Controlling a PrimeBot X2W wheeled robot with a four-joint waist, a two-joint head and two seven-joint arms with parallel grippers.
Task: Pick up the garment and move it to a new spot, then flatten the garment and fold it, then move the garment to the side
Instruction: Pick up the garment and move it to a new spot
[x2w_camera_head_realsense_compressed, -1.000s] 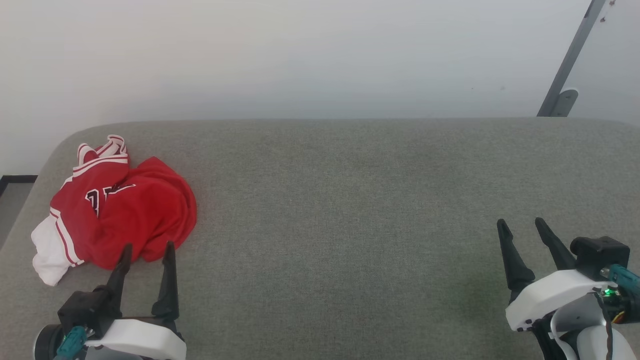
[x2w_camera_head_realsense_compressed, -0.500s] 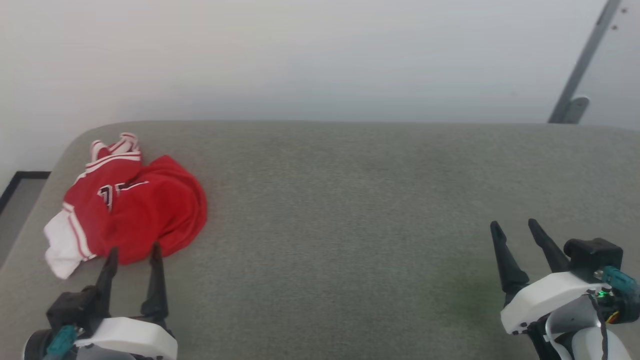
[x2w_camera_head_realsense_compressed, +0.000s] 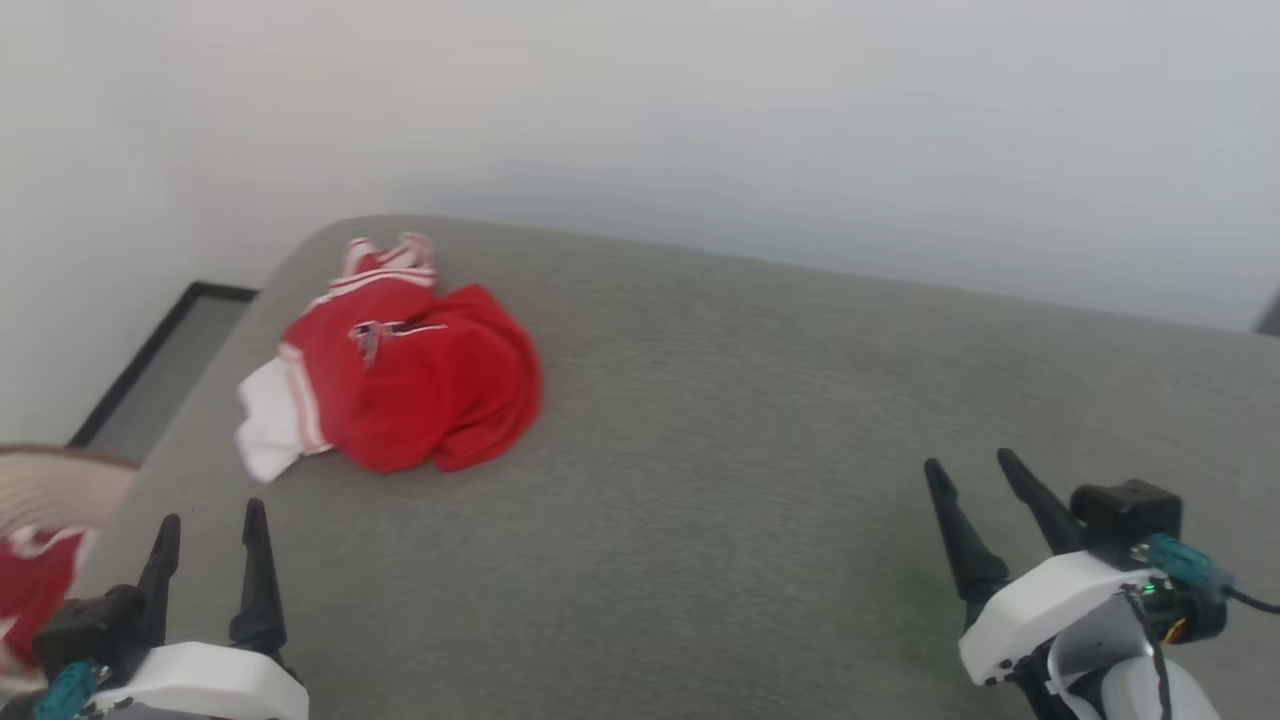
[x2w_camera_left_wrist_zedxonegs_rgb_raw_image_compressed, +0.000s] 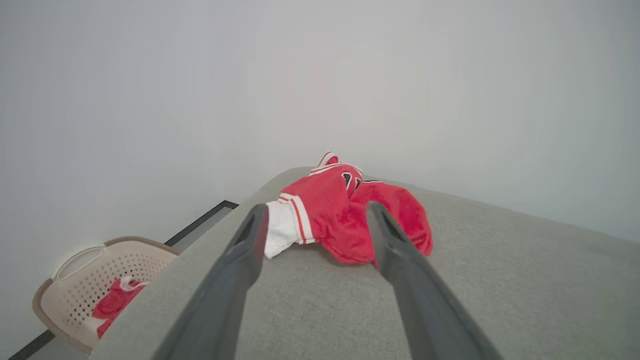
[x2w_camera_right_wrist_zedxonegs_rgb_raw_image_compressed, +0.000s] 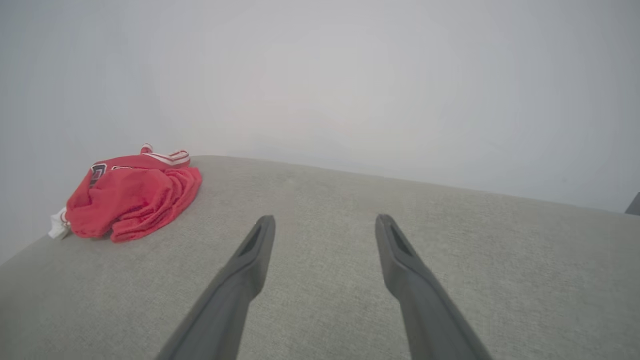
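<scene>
Left gripper (x2w_camera_head_realsense_compressed: 212, 512) wide open, empty, lower left of frame, right gripper (x2w_camera_head_realsense_compressed: 968, 460) likewise lower right; garment (x2w_camera_head_realsense_compressed: 400, 375) bunched upper left near corner of grey surface (x2w_camera_head_realsense_compressed: 700, 500); risk of single-layer pinch dragging it off edge.

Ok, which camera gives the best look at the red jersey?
The left wrist view: the jersey sits centred and sharp, white sleeve, striped trim and lettering showing. In the head view the jersey is whole but blurred; the right wrist view catches the jersey side-on near that view's left edge.
</scene>
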